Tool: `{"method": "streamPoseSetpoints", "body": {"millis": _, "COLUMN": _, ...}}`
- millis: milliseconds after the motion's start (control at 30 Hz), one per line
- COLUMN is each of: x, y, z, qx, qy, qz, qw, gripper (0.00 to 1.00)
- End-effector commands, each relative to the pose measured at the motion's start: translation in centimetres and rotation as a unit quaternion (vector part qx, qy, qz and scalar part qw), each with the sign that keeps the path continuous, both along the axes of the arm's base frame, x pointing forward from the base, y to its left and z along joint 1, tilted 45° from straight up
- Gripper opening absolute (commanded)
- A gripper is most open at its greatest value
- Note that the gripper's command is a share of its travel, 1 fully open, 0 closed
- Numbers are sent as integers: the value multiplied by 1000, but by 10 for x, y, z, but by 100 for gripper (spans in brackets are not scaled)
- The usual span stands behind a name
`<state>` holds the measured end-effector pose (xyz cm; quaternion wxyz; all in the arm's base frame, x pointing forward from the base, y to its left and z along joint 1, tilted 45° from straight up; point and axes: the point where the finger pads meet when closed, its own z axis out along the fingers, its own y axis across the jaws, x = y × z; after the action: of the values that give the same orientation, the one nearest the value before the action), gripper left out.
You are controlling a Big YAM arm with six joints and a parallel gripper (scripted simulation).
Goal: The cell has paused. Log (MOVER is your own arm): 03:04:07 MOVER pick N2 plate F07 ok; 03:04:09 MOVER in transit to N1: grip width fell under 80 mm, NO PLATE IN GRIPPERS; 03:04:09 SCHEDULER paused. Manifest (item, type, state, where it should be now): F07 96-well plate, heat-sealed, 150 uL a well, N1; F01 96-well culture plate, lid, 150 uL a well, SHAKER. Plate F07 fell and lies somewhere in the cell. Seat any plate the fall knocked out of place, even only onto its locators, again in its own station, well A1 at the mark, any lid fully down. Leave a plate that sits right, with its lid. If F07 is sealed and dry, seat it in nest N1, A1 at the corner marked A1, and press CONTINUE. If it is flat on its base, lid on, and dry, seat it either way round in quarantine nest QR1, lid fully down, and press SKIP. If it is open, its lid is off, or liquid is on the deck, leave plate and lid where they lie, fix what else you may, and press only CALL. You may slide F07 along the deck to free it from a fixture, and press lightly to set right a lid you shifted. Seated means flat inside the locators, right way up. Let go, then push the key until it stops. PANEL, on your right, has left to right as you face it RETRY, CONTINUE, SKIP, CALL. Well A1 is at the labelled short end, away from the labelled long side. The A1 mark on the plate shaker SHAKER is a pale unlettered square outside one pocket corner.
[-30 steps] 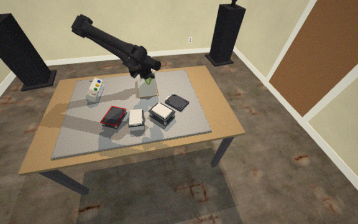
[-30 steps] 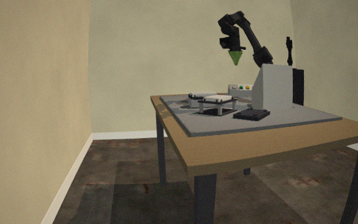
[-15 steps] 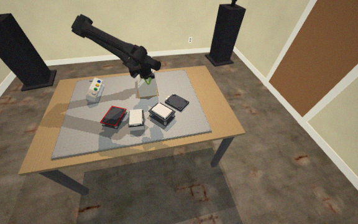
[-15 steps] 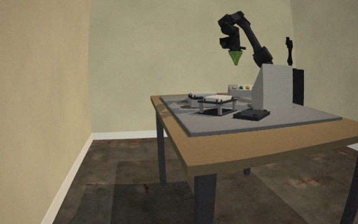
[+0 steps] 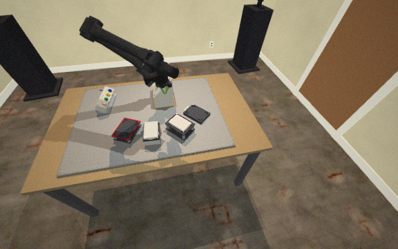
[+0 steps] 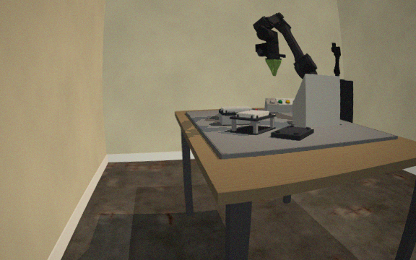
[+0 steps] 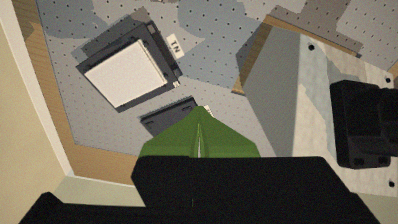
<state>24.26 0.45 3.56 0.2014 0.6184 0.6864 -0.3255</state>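
Note:
My gripper point(image 5: 164, 90) has green fingers that are shut with nothing between them. It hangs high above the deck, beside a tall grey block point(image 5: 164, 97), and shows in the side view point(image 6: 274, 68) and the wrist view point(image 7: 199, 137). A white-topped plate point(image 5: 180, 124) point(image 7: 127, 72) lies flat on the raised dark station labelled N1. A second white plate point(image 5: 151, 130) sits on a low station to its left. A flat dark empty nest point(image 5: 197, 113) lies to the right; my fingers partly hide it in the wrist view point(image 7: 167, 116). A red-framed nest point(image 5: 126, 128) stands further left.
The key panel point(image 5: 106, 96) with coloured buttons stands at the far left of the grey deck, also seen in the side view point(image 6: 278, 102). The grey block point(image 6: 316, 101) rises well above the stations. Two black pillars stand on the floor behind the table.

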Motion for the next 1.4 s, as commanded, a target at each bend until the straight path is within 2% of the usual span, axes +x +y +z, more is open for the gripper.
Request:
{"method": "streamPoseSetpoints", "body": {"millis": 0, "x": 1, "y": -10, "z": 10, "qx": -17, "qy": -98, "qz": -98, "qw": 990, "gripper": 0}}
{"method": "streamPoseSetpoints", "body": {"millis": 133, "x": 3, "y": -24, "z": 24, "qx": -19, "qy": -101, "qz": -99, "qw": 990, "gripper": 0}}
{"method": "streamPoseSetpoints", "body": {"millis": 400, "x": 8, "y": -53, "z": 51, "qx": -26, "qy": -142, "qz": -143, "qw": 979, "gripper": 0}}
{"method": "streamPoseSetpoints", "body": {"millis": 433, "x": 27, "y": -57, "z": 71, "qx": -10, "qy": -112, "qz": -92, "qw": 989, "gripper": 0}}
{"method": "streamPoseSetpoints", "body": {"millis": 500, "x": 27, "y": -57, "z": 71, "qx": -10, "qy": -112, "qz": -92, "qw": 989, "gripper": 0}}
{"method": "streamPoseSetpoints", "body": {"millis": 867, "x": 32, "y": -96, "z": 109, "qx": -22, "qy": -170, "qz": -149, "qw": 974, "gripper": 0}}
{"method": "streamPoseSetpoints", "body": {"millis": 933, "x": 26, "y": -102, "z": 116, "qx": -25, "qy": -176, "qz": -158, "qw": 971, "gripper": 0}}
{"method": "streamPoseSetpoints", "body": {"millis": 1000, "x": 14, "y": -109, "z": 116, "qx": -27, "qy": -157, "qz": -150, "qw": 976, "gripper": 0}}
{"method": "streamPoseSetpoints", "body": {"millis": 1067, "x": 14, "y": -109, "z": 116, "qx": -27, "qy": -157, "qz": -150, "qw": 976, "gripper": 0}}
{"method": "streamPoseSetpoints", "body": {"millis": 1367, "x": 3, "y": -139, "z": 156, "qx": -27, "qy": -169, "qz": -150, "qw": 974, "gripper": 0}}
